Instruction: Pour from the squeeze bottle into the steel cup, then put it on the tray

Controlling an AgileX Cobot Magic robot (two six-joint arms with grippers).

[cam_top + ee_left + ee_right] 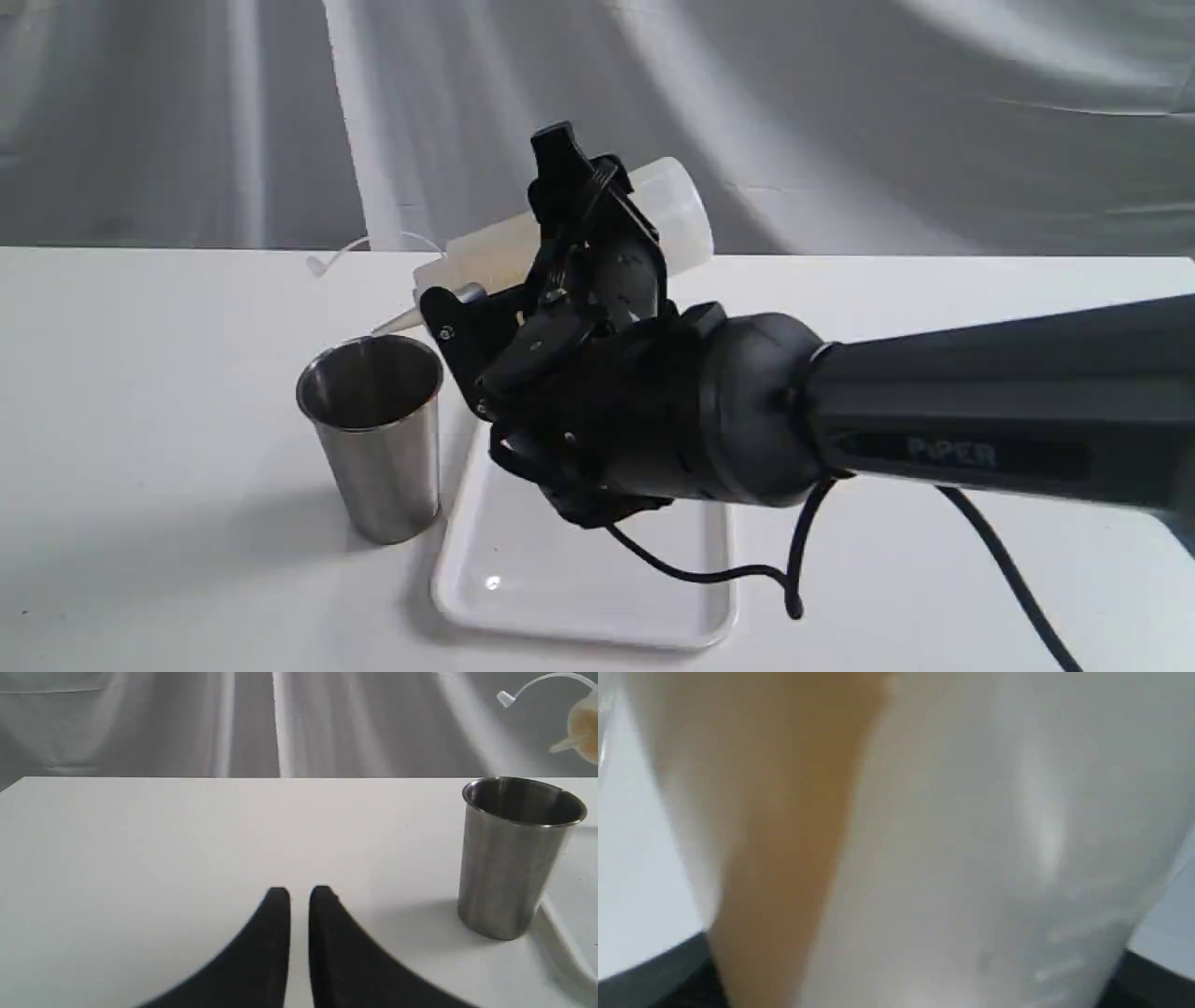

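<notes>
Exterior view: one translucent whitish plastic squeeze bottle (677, 215) with a cone nozzle is held in the air, tilted steeply. Its flat base is raised toward the far edge of the white tabletop (140, 373) and its nozzle slants down, with the tip just above the far rim of the cup. A thin tethered cap strap (373, 245) arcs off its neck. The black right gripper (499, 233) is clamped across the bottle's body, one finger above it and one below.

Right wrist view is filled by the bottle (971, 835), blurred, with amber-orange liquid lying in a band along one side.

One tapered brushed-steel cup (378, 439), grey with a dark interior, stands upright on the tabletop. It is just beside the tray's rim, on the side nearer the tabletop's left edge. One flat white rectangular plastic tray (579, 579) with rounded corners lies under the right arm, well away from the far edge. A black cable (728, 571) droops over it.

Left wrist view shows the left gripper (299, 893) raised well above bare tabletop, its jaws drawn almost together on nothing. The cup (514, 868), tray rim (567, 947) and bottle nozzle end (586, 728) are off to one side. Grey draped cloth (840, 112) hangs behind the far edge.
</notes>
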